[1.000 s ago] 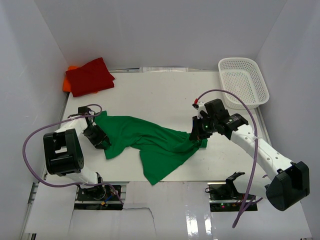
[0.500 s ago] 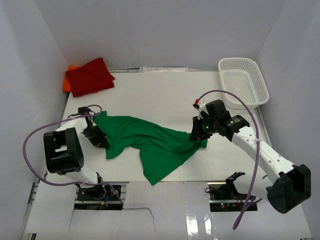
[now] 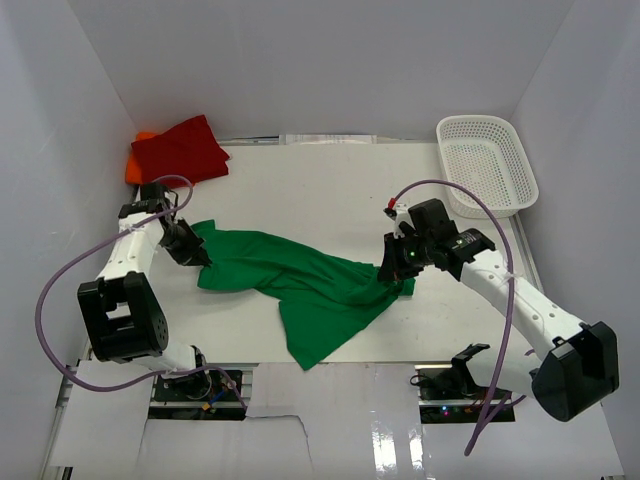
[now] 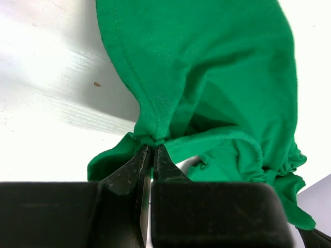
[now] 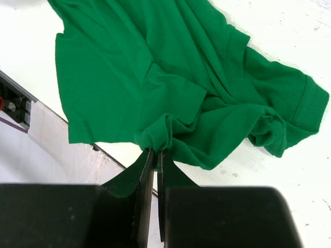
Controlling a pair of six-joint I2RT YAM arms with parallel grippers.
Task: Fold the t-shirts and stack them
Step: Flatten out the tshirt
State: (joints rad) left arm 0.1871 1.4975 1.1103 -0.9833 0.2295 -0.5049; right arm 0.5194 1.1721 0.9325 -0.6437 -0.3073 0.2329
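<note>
A bright green t-shirt (image 3: 300, 290) lies crumpled and stretched across the middle of the table. My left gripper (image 3: 198, 258) is shut on a pinch of the green t-shirt's (image 4: 207, 77) left edge; the jaws meet on a bunched fold at the left gripper (image 4: 153, 146). My right gripper (image 3: 392, 270) is shut on the green t-shirt's (image 5: 155, 77) right end, the cloth gathered at the right gripper (image 5: 154, 152). A folded red t-shirt (image 3: 180, 152) rests at the back left on top of an orange t-shirt (image 3: 136, 168), of which only an edge shows.
A white mesh basket (image 3: 486, 165) stands at the back right corner. White walls close in on both sides. The table's near edge, with mounting hardware (image 3: 200, 385), runs just below the green t-shirt's lower flap.
My left gripper has closed on the green t-shirt's left edge and moved back and up the table, pulling that edge with it. The right gripper stays put, still holding.
</note>
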